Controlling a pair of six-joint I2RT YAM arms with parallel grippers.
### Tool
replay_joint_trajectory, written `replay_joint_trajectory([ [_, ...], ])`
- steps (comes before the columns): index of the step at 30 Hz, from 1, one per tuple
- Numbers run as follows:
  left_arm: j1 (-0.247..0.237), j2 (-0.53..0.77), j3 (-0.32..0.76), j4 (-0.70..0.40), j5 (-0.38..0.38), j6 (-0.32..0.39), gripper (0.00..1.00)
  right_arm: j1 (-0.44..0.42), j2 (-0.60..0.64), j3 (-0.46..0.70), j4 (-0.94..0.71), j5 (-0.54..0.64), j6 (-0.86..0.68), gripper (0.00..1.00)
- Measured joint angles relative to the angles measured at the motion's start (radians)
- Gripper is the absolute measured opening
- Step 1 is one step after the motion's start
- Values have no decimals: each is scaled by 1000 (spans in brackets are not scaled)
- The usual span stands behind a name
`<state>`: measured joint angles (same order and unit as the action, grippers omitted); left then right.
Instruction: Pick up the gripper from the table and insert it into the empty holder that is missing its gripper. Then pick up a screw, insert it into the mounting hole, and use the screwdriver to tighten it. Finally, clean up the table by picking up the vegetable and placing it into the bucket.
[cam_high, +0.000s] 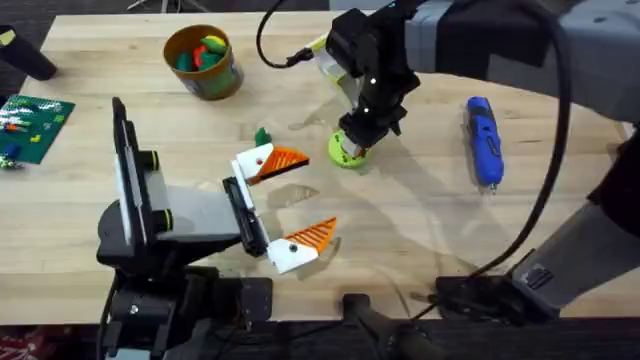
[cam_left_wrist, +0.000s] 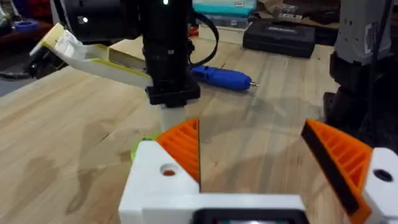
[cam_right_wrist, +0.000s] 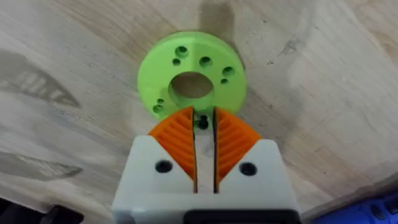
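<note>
We see the right gripper (cam_right_wrist: 204, 134) pointing straight down over a lime-green disc (cam_right_wrist: 191, 78), a flat ring with a wide central hole and small holes around it. Its orange ribbed pads (cam_right_wrist: 176, 140) are nearly closed with nothing between them, and its arm hides part of the disc from overhead. The left gripper (cam_high: 288, 205) rests spread wide, holding nothing. The blue screwdriver (cam_high: 483, 138) lies at 3 o'clock on the pale wood table (cam_high: 420, 230). The bucket (cam_high: 203, 62) stands at 11 o'clock, with blurred colourful pieces inside.
</note>
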<state>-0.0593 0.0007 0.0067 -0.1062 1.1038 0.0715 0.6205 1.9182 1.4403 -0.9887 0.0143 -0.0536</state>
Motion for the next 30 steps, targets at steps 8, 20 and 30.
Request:
replay_joint_trajectory([
  [8,0,0,0,0,0,0,986,0,0,0,-7,1,0,70],
  [20,0,0,0,0,0,0,986,0,0,0,-7,0,0,7],
  [30,0,0,0,0,0,0,986,0,-2,11,-17,0,0,7],
])
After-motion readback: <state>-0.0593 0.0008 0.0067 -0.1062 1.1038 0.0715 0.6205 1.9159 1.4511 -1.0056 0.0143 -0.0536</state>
